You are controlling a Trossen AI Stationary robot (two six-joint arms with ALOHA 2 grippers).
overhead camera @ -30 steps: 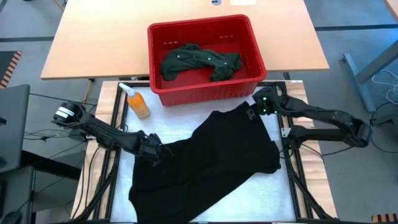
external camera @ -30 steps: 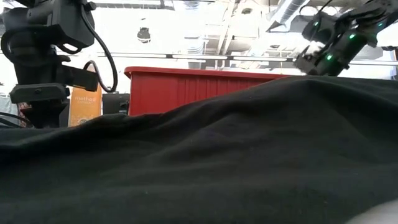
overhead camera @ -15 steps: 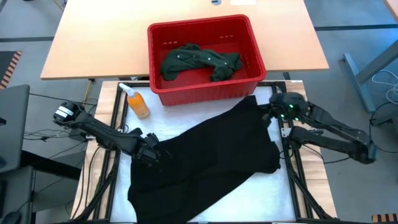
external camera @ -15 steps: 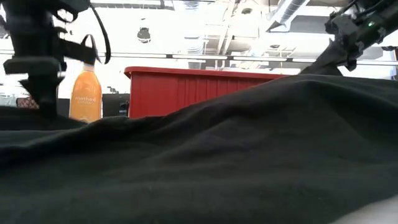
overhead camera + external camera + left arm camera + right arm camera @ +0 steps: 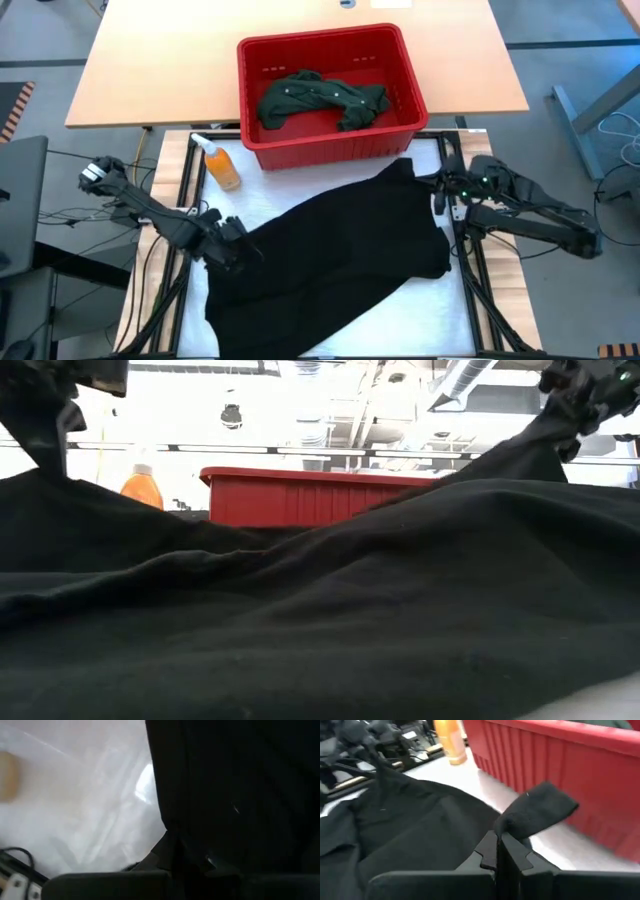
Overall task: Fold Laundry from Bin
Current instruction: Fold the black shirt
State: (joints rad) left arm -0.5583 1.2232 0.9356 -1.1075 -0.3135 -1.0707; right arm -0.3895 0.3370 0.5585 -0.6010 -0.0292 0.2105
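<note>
Low view: black garment (image 5: 330,610) fills the foreground, hiding the table and the lower part of the red bin (image 5: 300,495); only the orange bottle (image 5: 143,482) top shows. Left wrist view is blurred, mostly dark cloth.

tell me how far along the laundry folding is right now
Early. Done: one black garment is out of the red bin and lies on the table, unfolded. In hand: the left gripper and the right gripper are each shut on an edge of it, holding it stretched between them. Left: folding this piece, then the dark green shirt lying in the bin.
</note>
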